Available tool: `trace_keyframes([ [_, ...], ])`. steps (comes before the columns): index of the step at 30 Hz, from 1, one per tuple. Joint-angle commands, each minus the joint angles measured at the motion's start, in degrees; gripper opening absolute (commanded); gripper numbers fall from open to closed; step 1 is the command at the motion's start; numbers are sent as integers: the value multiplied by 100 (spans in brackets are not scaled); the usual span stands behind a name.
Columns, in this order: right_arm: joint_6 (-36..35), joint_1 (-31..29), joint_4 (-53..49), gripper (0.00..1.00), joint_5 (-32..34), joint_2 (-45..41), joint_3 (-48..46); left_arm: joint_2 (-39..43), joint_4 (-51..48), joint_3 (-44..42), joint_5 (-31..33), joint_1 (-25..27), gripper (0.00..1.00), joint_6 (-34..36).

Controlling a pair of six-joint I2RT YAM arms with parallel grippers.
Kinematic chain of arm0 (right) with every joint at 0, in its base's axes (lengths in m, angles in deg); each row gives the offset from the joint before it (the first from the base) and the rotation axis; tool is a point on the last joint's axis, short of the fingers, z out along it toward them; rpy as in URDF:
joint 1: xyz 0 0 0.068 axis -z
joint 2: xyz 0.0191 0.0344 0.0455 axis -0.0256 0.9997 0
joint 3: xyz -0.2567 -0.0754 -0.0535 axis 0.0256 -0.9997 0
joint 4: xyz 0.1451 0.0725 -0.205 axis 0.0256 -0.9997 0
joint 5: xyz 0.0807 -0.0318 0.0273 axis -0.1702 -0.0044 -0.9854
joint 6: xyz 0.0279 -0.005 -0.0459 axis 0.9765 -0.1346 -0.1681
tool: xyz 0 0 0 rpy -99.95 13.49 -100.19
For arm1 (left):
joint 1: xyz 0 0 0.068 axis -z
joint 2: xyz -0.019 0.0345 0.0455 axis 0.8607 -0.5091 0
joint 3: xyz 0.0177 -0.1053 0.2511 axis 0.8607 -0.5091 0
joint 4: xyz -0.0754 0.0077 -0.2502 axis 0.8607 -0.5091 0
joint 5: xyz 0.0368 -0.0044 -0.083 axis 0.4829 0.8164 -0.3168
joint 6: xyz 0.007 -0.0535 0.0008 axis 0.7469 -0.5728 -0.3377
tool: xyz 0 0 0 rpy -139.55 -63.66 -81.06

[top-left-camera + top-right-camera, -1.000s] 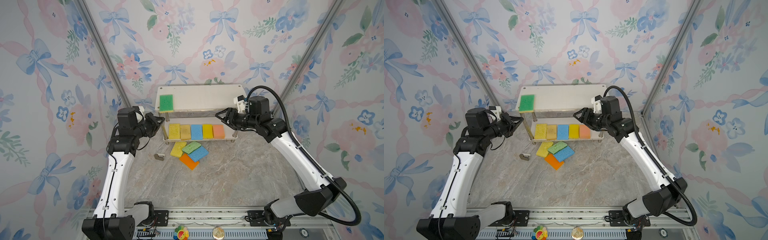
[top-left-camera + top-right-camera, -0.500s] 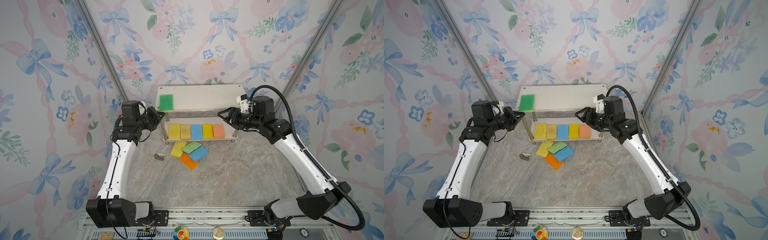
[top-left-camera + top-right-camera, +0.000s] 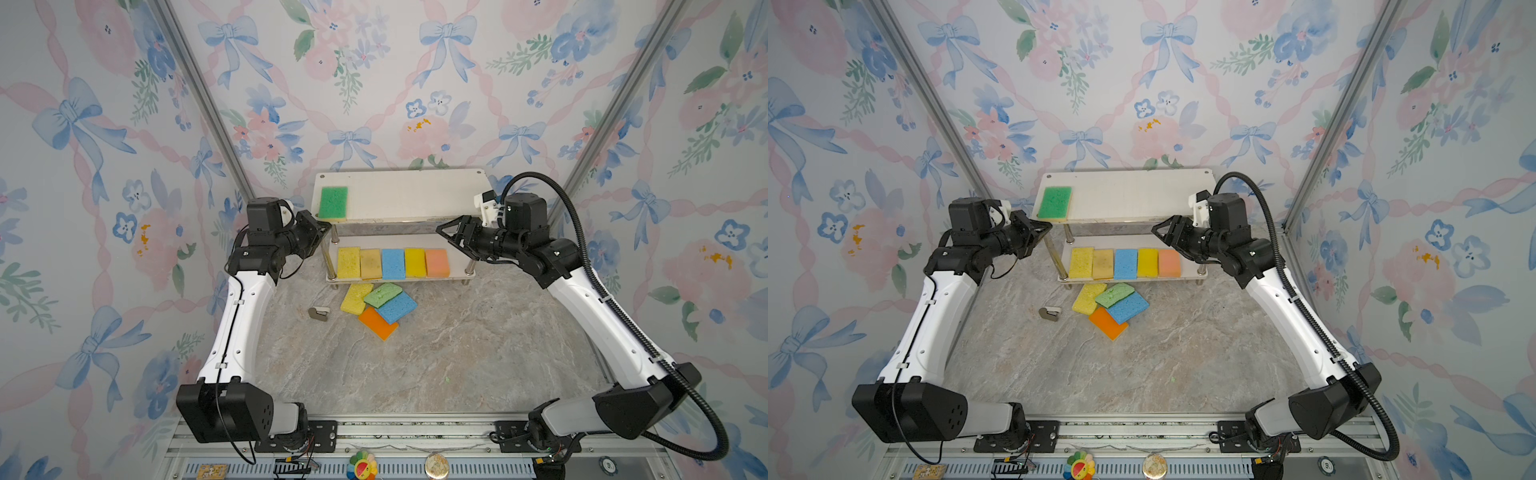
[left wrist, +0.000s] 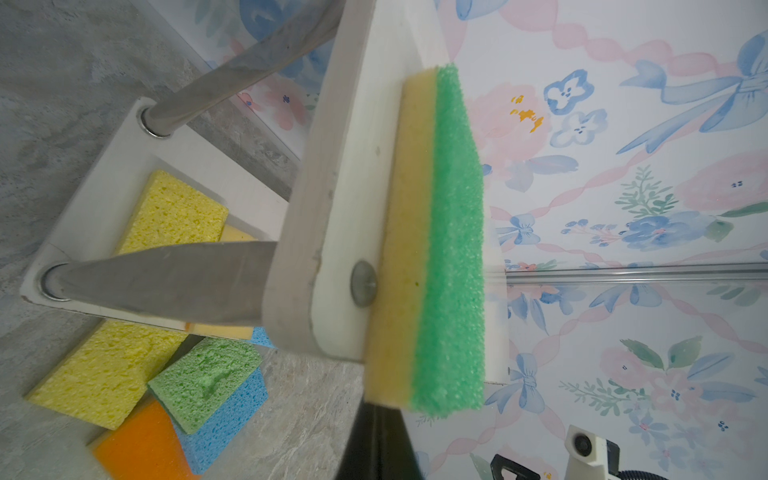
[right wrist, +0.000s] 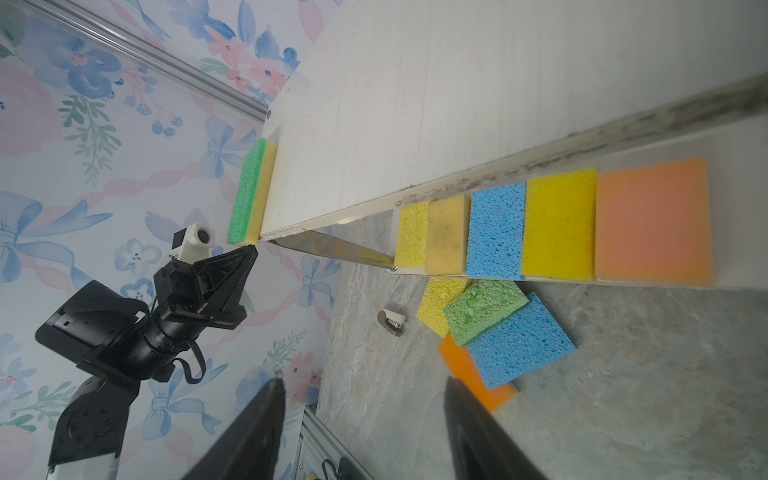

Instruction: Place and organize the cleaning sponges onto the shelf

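Presently: left pincer (image 3: 324, 227) shut, empty, just beside shelf (image 3: 411, 195) corner near green sponge (image 3: 333, 202); right pincer (image 3: 448, 236) spread apart, empty, at opposite end.

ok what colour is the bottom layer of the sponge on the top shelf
Yellow, beneath the green top of the sponge; clearest in the left wrist view.

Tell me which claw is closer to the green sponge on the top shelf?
Left. The left gripper, shut, sits just off the shelf corner holding the green sponge; the right gripper, open, is at the shelf's opposite end.
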Motion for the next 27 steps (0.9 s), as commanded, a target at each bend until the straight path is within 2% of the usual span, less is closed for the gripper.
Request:
trace_keyframes([
  [1, -38, 46, 75, 63, -1, -29, -60, -63, 74, 190, -22, 78, 0, 90],
  [18, -88, 25, -127, 64, 94, -247, -130, 36, 77, 54, -64, 106, 0, 136],
  [23, -225, -7, -464, 66, 205, -459, -276, 495, 72, -508, -131, 106, 2, 149],
  [27, -58, -77, -515, 68, 215, -802, -886, 1130, 78, -1359, -183, 123, 7, 183],
])
